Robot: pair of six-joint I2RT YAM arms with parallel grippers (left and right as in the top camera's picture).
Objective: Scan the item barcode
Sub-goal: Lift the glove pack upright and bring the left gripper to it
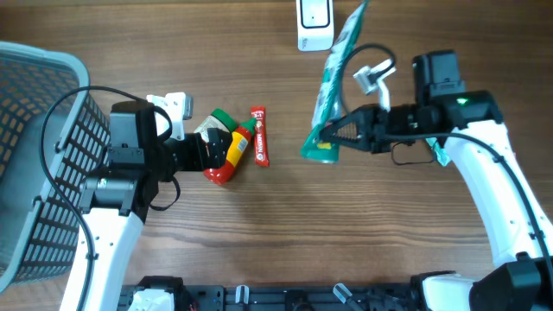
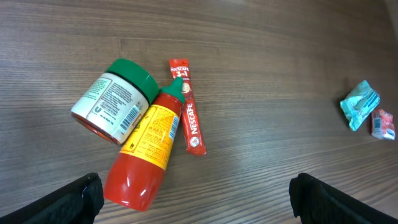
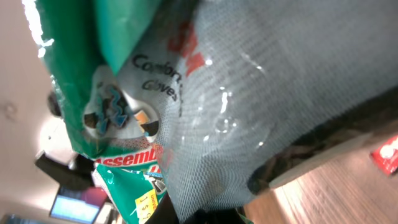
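The item is a long green packet of gloves [image 1: 339, 73], held slanting above the table with its top end close to the white scanner [image 1: 314, 24] at the far edge. My right gripper [image 1: 323, 141] is shut on the packet's lower end. In the right wrist view the packet [image 3: 217, 93] fills the frame, with grey mesh fabric behind clear film and a yellow price sticker [image 3: 144, 202]; no barcode shows. My left gripper [image 2: 199, 202] stands open well above the table, its fingers [image 2: 74, 199] far apart, with the base of a red sauce bottle [image 2: 149, 155] near the left one.
Lying together at the middle left are a red sauce bottle [image 1: 229, 155], a green-lidded jar [image 1: 214, 123] and a red Nescafe stick [image 1: 259, 136]. A grey mesh basket [image 1: 34, 155] fills the left edge. A small teal packet [image 2: 359, 104] and a red one [image 2: 384, 123] lie under the right arm.
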